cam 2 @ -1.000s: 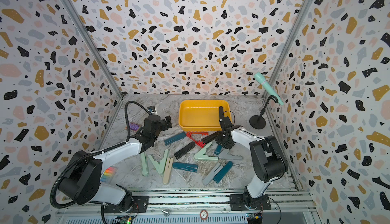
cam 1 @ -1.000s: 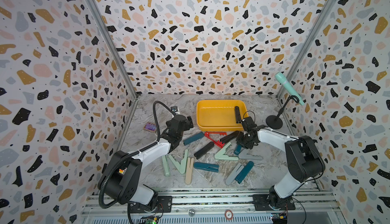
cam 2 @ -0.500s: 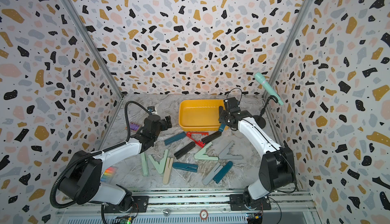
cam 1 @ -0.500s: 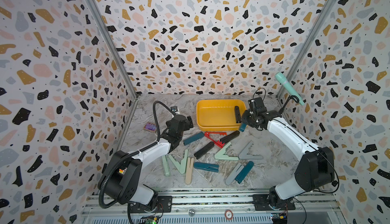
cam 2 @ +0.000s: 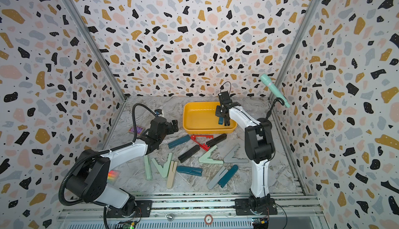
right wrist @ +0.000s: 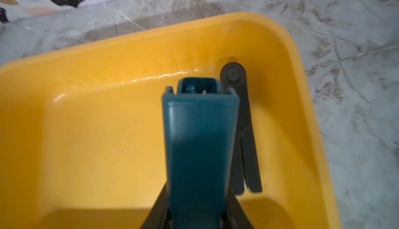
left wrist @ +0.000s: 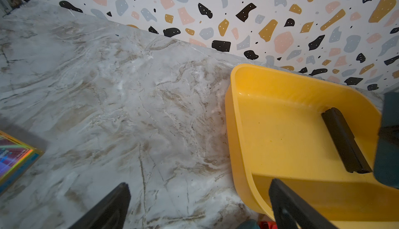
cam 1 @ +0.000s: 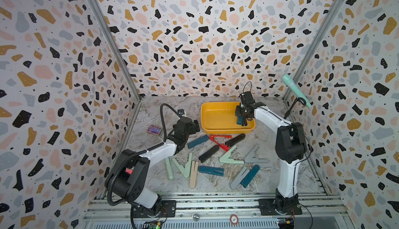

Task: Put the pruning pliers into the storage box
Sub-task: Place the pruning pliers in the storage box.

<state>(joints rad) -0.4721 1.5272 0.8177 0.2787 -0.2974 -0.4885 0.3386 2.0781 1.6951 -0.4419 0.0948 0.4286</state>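
The pruning pliers (cam 1: pixel 208 153) are mostly not stowed yet. We count twelve pairs loose on the marbled bench (cam 1: pixel 267 184), scattered in front of the storage box (cam 1: pixel 216 111), the yellow tray near the back wall. We judge the task barely begun: one pair lies in the box, a second hangs over it, and the dozen on the bench are left.

The left pincer (left wrist: pixel 198 206) stands wide open and empty, low beside the box's left wall. In its wrist view, one finger shows against the box's corner and the other against bare bench. The closest loose pair looks to be a folded teal one (cam 1: pixel 197 141), just in front of it.

The right pincer (cam 1: pixel 241 117) hangs over the right end of the box, clamped on the dark teal pliers (right wrist: pixel 198 141). That pair is folded shut and juts out past the fingertips toward the box floor. In both top views its lower end falls inside the rim, but we cannot tell whether it touches the floor.

The black pliers (right wrist: pixel 241 130), also folded, lie flat on the box floor along the right wall, just beside the held pair. To our eye, a plain release would drop the teal pair next to them.

The red pliers (cam 1: pixel 220 141) lie spread open just outside the box's front wall.
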